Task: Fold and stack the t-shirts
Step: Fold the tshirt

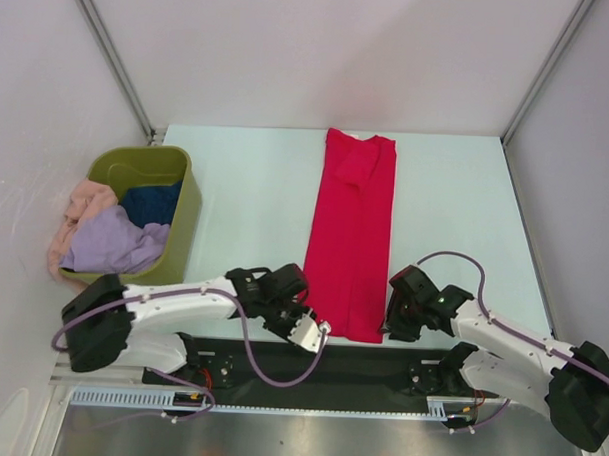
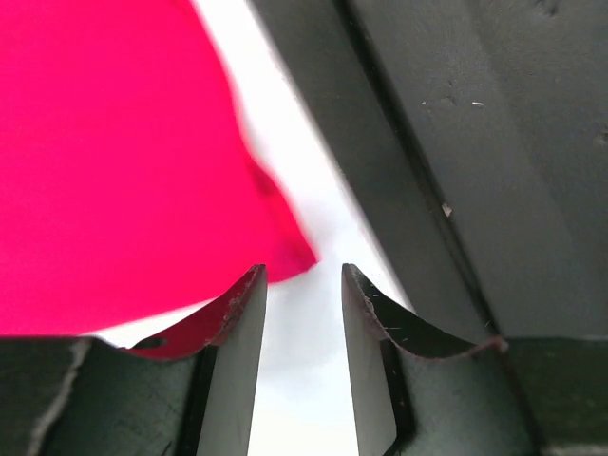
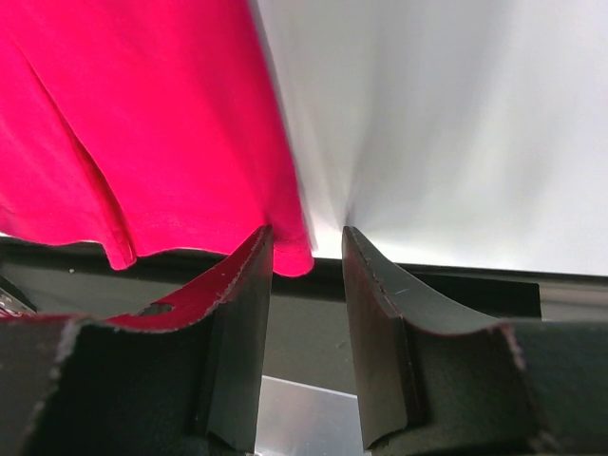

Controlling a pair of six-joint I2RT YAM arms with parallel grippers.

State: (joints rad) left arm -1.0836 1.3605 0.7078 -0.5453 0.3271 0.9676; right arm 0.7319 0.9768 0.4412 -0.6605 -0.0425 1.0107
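Observation:
A bright red t-shirt (image 1: 352, 235) lies folded into a long narrow strip down the middle of the table. Its near end reaches the black strip at the table's front. My left gripper (image 1: 323, 329) sits low at the shirt's near left corner. In the left wrist view that gripper (image 2: 302, 271) is open, with only white table between its fingers and the red corner (image 2: 285, 249) just ahead. My right gripper (image 1: 389, 326) is at the near right corner. In the right wrist view it (image 3: 307, 231) is open too, with the red hem (image 3: 290, 249) at its left fingertip and nothing gripped.
An olive-green tub (image 1: 190, 199) stands at the left edge. It holds a lavender shirt (image 1: 119, 247), a peach-pink one (image 1: 85, 205) spilling over its side, and a dark blue one (image 1: 150, 203). A black strip (image 1: 360, 360) runs along the front, and walls enclose the table.

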